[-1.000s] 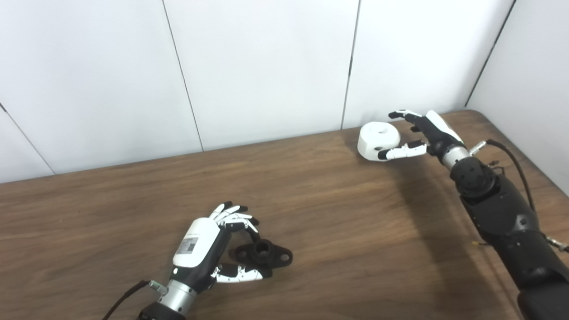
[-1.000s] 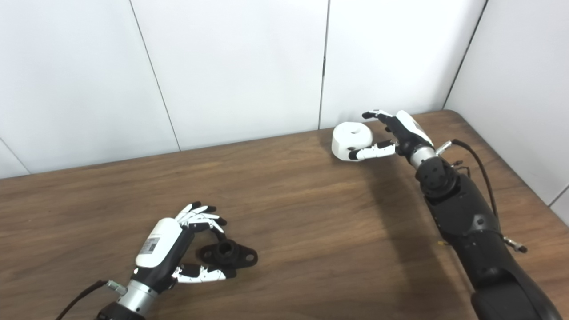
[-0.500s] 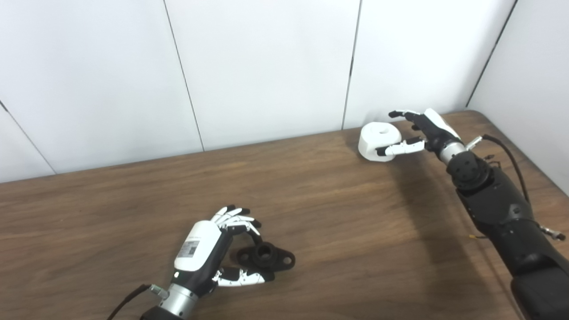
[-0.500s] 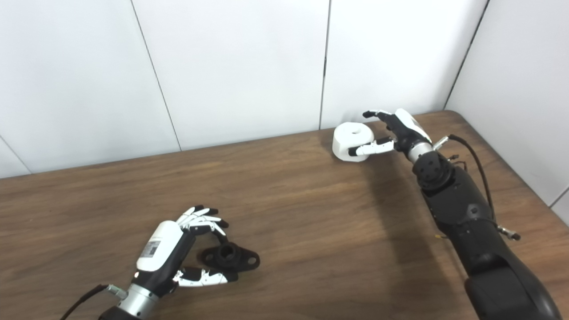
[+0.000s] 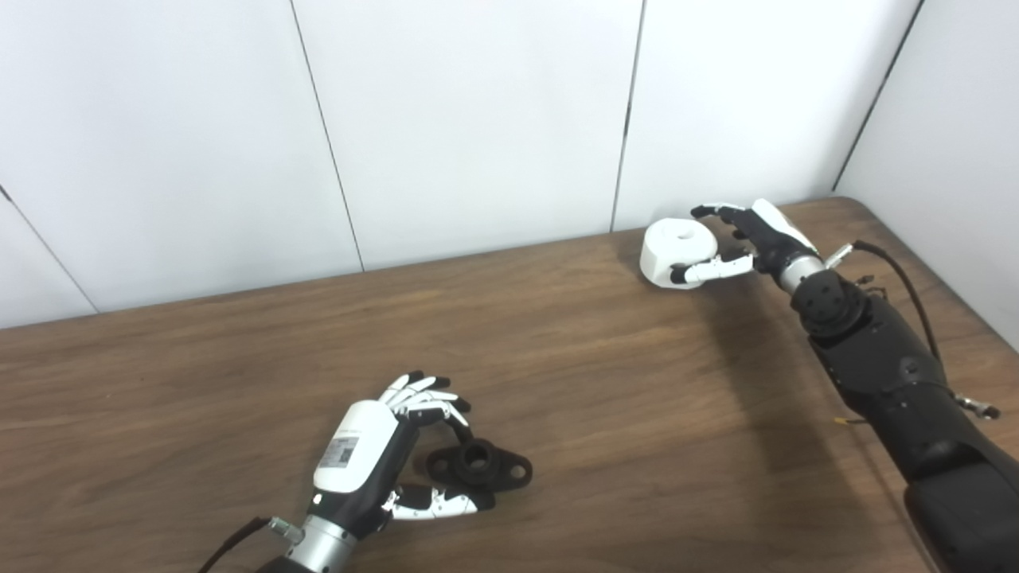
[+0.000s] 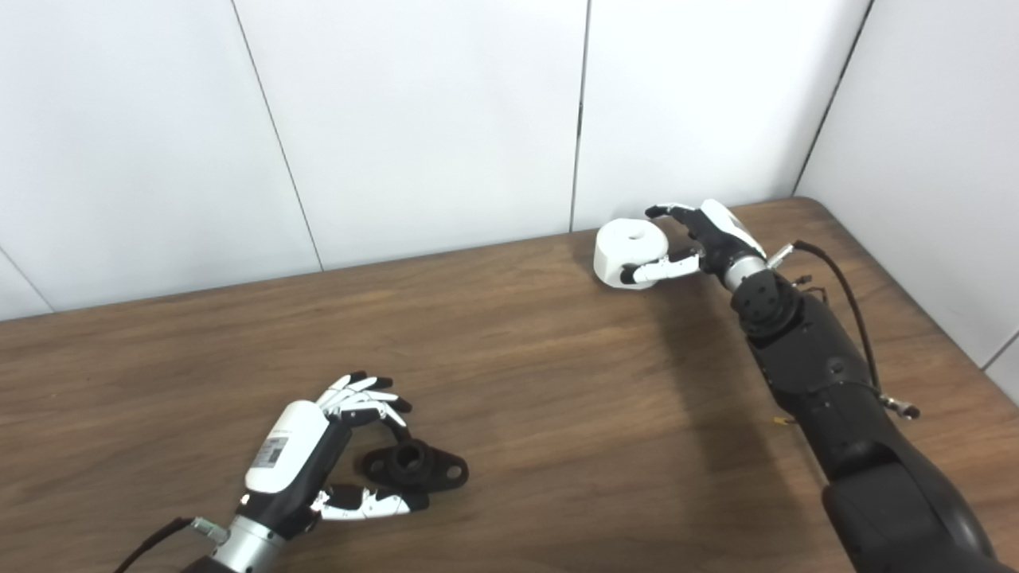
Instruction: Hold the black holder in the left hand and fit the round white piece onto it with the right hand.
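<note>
Left eye view: right hand [image 5: 752, 239] has closed in around round white piece [image 5: 675, 251] (grip unconfirmed); left hand [image 5: 374, 461] cupped open beside black holder [image 5: 478, 465], neither lifted.

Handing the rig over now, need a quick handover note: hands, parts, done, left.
Left hand: open, fingers and thumb curled around the black holder, which lies flat on the table; no firm grip visible.
Right hand: open, thumb in front of the round white piece and fingers behind it, at the far right of the table near the wall; whether they touch it is unclear.
Done: both hands placed at their parts.
Left: close both grasps, lift, bring the parts together, fit the white piece onto the holder.
</note>
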Motion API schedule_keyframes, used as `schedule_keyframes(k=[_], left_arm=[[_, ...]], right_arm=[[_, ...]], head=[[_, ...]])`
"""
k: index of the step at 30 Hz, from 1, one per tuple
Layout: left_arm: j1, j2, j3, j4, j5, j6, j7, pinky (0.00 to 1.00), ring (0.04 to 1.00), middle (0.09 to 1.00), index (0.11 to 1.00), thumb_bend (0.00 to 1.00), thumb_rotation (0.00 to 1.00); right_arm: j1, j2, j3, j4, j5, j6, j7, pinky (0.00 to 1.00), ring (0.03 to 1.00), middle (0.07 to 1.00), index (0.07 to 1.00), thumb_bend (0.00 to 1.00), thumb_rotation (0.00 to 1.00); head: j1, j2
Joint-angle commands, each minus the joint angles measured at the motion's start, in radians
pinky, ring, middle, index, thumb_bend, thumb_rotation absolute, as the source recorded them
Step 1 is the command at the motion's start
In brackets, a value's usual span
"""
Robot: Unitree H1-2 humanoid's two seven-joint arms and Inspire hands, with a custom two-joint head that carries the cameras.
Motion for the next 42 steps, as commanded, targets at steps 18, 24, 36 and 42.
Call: schedule_keyframes(k=[18,24,36,42], left_arm=[[0.019,-0.015,0.006,-0.022,-0.011,0.019,-0.003,0.99,0.866,0.727,0.481,0.52,0.06],[0.015,-0.01,0.004,-0.013,-0.001,0.009,0.012,0.96,0.851,0.721,0.481,0.52,0.06],[0.008,-0.005,0.009,-0.005,-0.009,0.006,0.014,0.98,0.859,0.722,0.481,0.52,0.05],[0.005,-0.001,0.013,0.001,-0.008,0.009,0.013,0.98,0.862,0.722,0.481,0.52,0.05]], right_arm=[[-0.054,-0.007,0.015,-0.028,0.001,-0.046,-0.024,0.89,0.96,0.939,0.697,0.79,0.31],[-0.044,-0.008,0.014,-0.03,0.008,-0.09,-0.035,0.87,0.925,0.894,0.619,0.68,0.25],[-0.033,-0.014,0.012,-0.073,-0.004,-0.08,-0.035,0.91,0.934,0.876,0.618,0.69,0.28],[-0.005,-0.009,0.007,-0.15,0.002,-0.066,-0.021,0.91,0.935,0.873,0.62,0.72,0.29]], head=[[0.007,0.013],[0.004,0.016],[-0.003,0.021],[-0.01,0.024]])
